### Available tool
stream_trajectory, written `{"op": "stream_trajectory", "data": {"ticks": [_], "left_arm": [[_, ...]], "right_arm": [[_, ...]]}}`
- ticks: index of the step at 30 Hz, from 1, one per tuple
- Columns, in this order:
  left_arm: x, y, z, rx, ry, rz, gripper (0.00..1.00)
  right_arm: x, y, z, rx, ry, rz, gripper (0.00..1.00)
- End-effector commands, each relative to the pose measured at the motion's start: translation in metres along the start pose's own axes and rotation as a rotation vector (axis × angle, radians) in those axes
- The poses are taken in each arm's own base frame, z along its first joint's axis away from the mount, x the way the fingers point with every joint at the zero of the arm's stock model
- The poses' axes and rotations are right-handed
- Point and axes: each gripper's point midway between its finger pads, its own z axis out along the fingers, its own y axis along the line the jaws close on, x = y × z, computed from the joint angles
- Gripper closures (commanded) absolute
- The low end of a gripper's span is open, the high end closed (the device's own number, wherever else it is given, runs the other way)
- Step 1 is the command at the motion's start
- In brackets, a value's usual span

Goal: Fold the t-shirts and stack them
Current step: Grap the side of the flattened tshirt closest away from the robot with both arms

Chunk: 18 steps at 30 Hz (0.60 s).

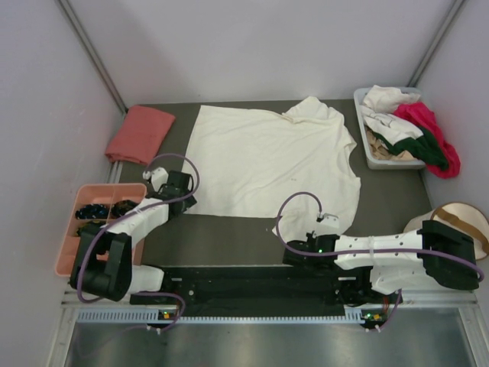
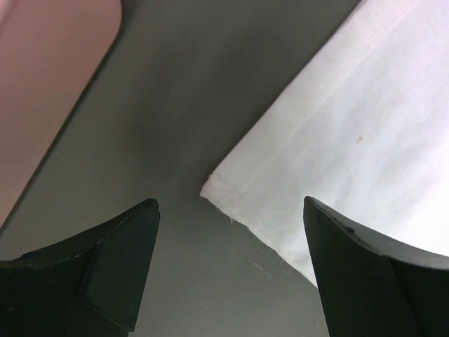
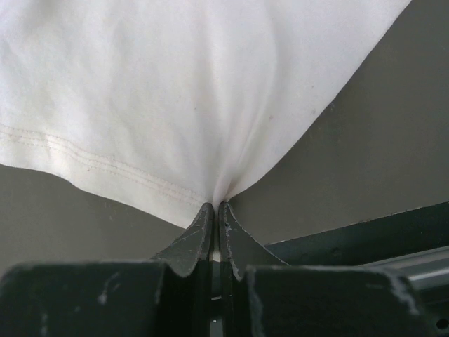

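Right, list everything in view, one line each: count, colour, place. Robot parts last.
large plain cream-white cotton t-shirt: one, cream-white, spread flat mid-table
folded salmon-pink t-shirt: one, salmon-pink, far left corner
heap of soft shirts: count unclear, white, magenta, dark green, in and spilling over the bin
pale grey plastic bin: one, far right corner
pink plastic compartment tray: one, near left edge
small dark items: count unclear, black, tray's far compartments
round beige pouch with tan strap: one, near right edge
dark grey table: one
left gripper: black, open at the cream shirt's near-left corner
right gripper: black, shut on its near hem
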Motion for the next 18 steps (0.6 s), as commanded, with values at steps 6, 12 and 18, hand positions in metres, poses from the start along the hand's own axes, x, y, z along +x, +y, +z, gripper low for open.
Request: {"op": "stream_trajectory", "data": {"ticks": [6, 12, 18], "left_arm": [[0.0032, -0.0027, 0.0069, 0.016, 0.039, -0.048, 0.16], [0.0061, -0.0053, 0.0087, 0.022, 0.054, -0.062, 0.22], [0.0042, 0.0005, 0.0102, -0.006, 0.047, -0.091, 0.24]], "right_arm": [[0.0191, -0.009, 0.0024, 0.029, 0.088, -0.022, 1.0], [0.0204, -0.0093, 0.0033, 0.026, 0.093, -0.015, 1.0], [0.0203, -0.0096, 0.0036, 0.024, 0.091, -0.012, 1.0]]}}
